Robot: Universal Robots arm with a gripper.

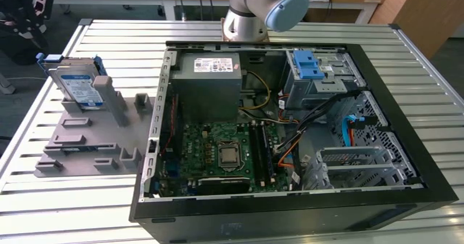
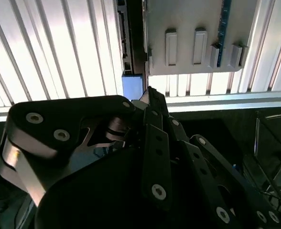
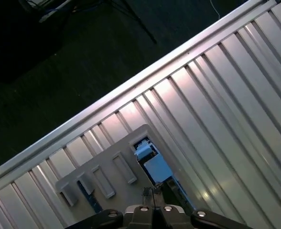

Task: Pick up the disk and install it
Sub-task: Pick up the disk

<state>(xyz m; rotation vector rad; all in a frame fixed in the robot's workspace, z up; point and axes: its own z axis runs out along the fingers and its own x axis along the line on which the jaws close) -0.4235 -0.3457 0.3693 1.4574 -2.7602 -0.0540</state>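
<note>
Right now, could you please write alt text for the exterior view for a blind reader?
The disk stands on edge in a grey holder on a slatted metal table, beside an open computer case; a robot arm rises beyond it.

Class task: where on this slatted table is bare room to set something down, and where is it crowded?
Free: bare slats between the grey fixture plate and the table's near edge; slats at the exterior view's right of the open black computer case. Crowded: inside the case, on the plate.
</note>
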